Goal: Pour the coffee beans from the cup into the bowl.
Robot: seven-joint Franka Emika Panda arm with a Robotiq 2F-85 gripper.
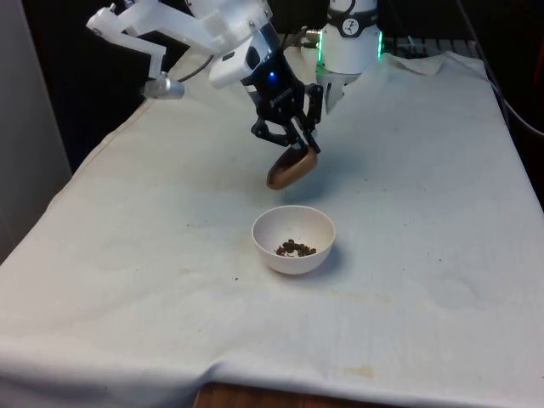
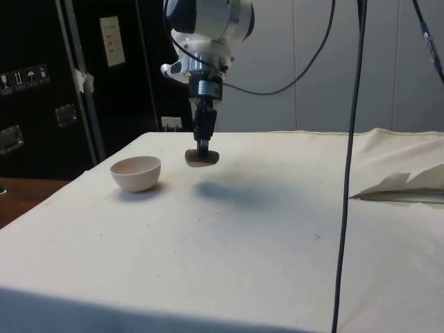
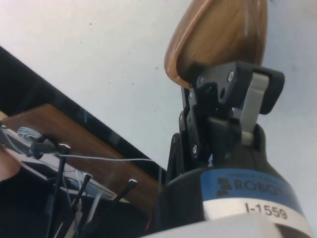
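Note:
A brown wooden cup (image 1: 289, 169) hangs tipped on its side above the table, and my gripper (image 1: 302, 150) is shut on its rim. Just below and in front of it stands a white bowl (image 1: 293, 240) with a small heap of dark coffee beans (image 1: 295, 248) inside. In the side view the cup (image 2: 202, 158) hovers a little to the right of the bowl (image 2: 136, 173), above the cloth. The wrist view has the cup (image 3: 218, 37) clamped between the black fingers (image 3: 216, 91), its hollow inside facing the camera.
The white cloth (image 1: 425, 212) has a folded bulge at the far right corner (image 1: 425, 64). A bare wooden table edge (image 1: 255, 398) peeks out under the cloth at the front. Black cables (image 2: 350, 159) hang in the side view's foreground.

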